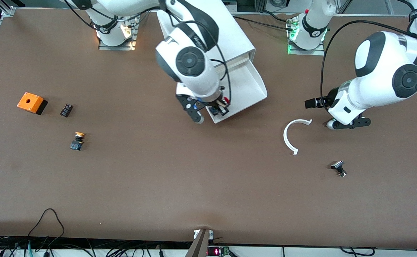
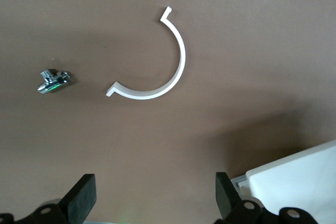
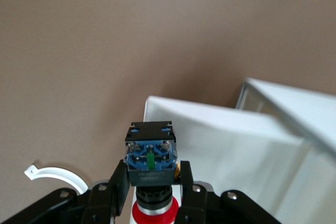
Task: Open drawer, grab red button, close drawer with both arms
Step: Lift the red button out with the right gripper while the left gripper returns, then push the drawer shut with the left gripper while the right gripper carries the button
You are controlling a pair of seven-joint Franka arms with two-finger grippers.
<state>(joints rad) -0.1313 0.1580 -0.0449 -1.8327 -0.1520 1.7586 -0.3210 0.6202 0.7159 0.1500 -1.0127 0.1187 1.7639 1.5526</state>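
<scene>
Button sits pinched between the fingers of the right gripper, red cap toward the wrist, dark blue-black body pointing away. Right gripper hangs over the front lip of the drawer, which is pulled out of the white cabinet. Cabinet stands at the table edge where the arm bases are mounted, roughly midway along that edge; the drawer extends from it toward the table centre. In the right wrist view the button body shows blue contacts and a small green part, with the white drawer wall just beside it.

Left gripper is held high over bare table toward the left arm's end, fingers spread wide apart with nothing between them. Left wrist view shows a corner of the drawer at the frame edge.

Other items:
- 1 white curved strip, open C shape, flat on the table between the drawer and the left gripper.
- 1 small metal part with a black top, nearer the front camera than the left gripper.
- 1 orange box with a hole, toward the right arm's end.
- 1 small black block just beside the orange box.
- 1 yellow-capped button, nearer the front camera than the black block.
</scene>
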